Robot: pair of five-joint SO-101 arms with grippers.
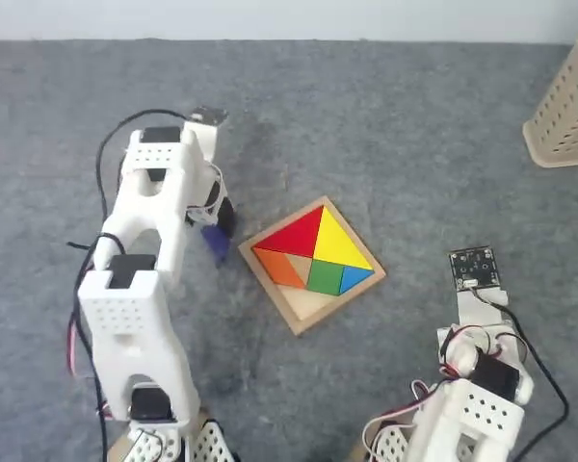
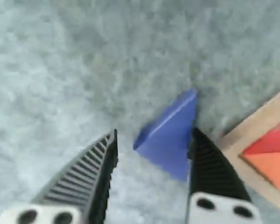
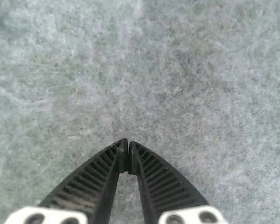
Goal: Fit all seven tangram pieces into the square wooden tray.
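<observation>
The left gripper [image 2: 155,135] stood open astride the blue triangle [image 2: 170,140] beside the tray [image 1: 299,315] corner, seemingly to grasp it; the right gripper [image 3: 129,143] rested closed, empty.

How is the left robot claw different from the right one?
The left gripper is open, while the right gripper is shut, with its tips touching. The left gripper has the blue piece between its fingers, close to the wooden tray; the right gripper has nothing between its fingers, just grey carpet underneath. Both have the same black ribbed fingers.
</observation>
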